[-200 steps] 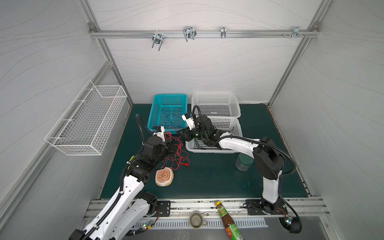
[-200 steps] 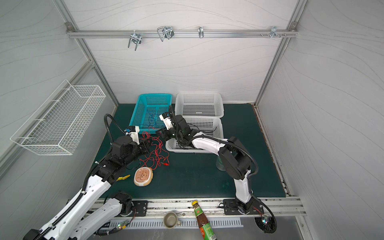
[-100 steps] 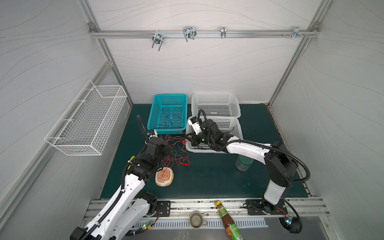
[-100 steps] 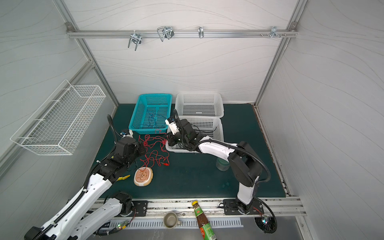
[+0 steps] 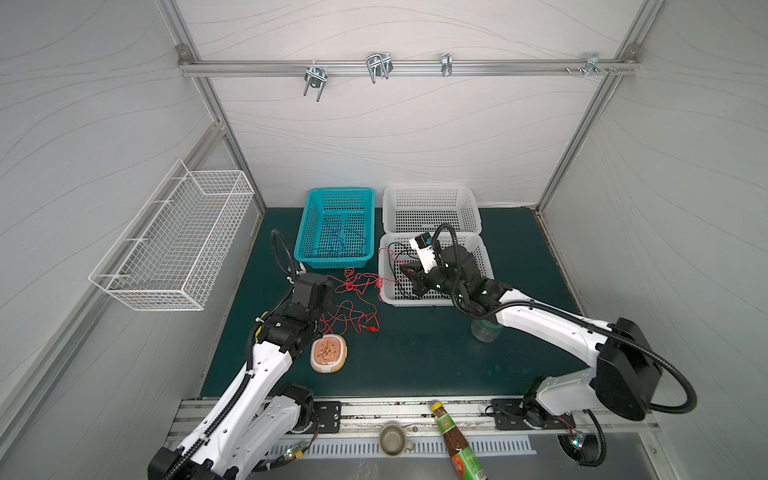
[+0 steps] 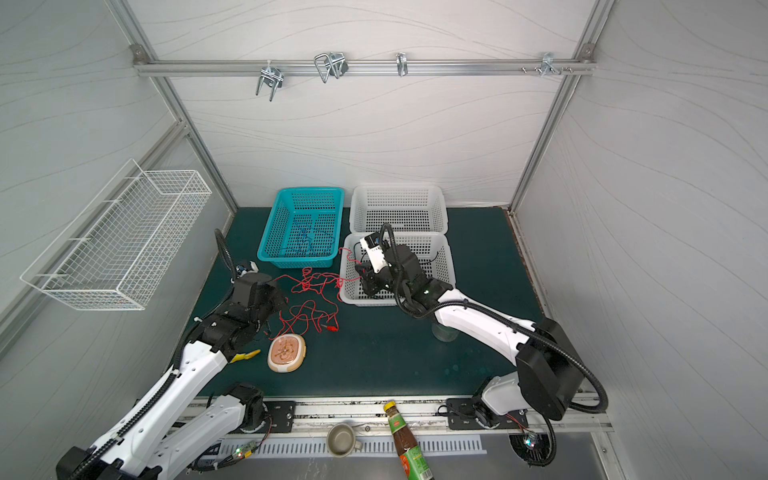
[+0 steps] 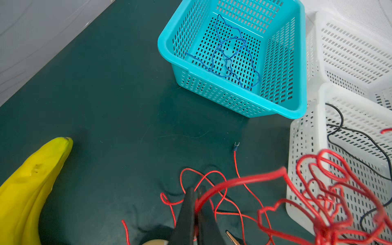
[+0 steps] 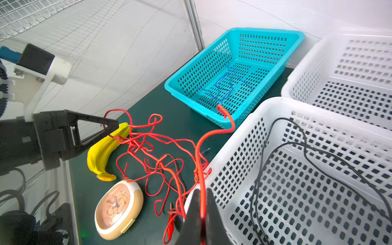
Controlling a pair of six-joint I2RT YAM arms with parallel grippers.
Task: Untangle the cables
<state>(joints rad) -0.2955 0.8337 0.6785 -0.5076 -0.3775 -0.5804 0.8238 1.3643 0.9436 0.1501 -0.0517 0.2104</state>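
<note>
Left arm [image 5: 257,374]: white shell links, black joint housings.
Right arm [image 5: 540,324]: white links, large black elbow block [image 5: 623,374], small green light [image 6: 424,292] near the wrist.
Hoses [image 5: 280,253]: black, corrugated, one looping off each arm.
Wrist camera mount [image 8: 40,70]: white bracket with screws, black camera box, blue plug.
Left gripper [image 7: 196,192]: black, tapered, open triangular frame.
Right gripper [image 8: 202,193]: black, tapered.
Base plates [image 5: 332,415]: black, flat, silver screw heads.
</note>
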